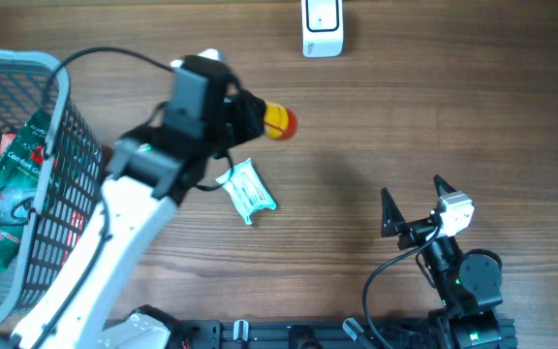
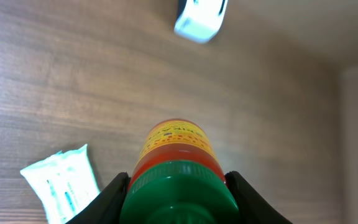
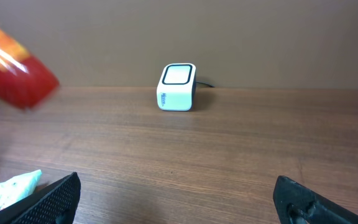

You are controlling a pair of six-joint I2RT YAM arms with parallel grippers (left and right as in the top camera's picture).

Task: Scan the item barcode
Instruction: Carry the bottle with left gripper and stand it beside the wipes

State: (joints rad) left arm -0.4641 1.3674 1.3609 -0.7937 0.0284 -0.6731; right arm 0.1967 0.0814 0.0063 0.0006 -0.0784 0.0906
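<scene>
The left end effector grips the bottle above mid-counter, long axis aimed roughly at the scanner by the far edge; the right end effector, jaws spread and empty, sits farther off.

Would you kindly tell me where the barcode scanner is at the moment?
In the overhead view the scanner stands at the far edge of the table, right of centre, beyond the bottle held in the left gripper.

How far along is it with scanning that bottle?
Done: the left pincer grips the bottle, outside the basket. In hand: the bottle hangs above the table, short of the white scanner. Left: showing its barcode to the scanner. The right pincer is open, idle.
</scene>
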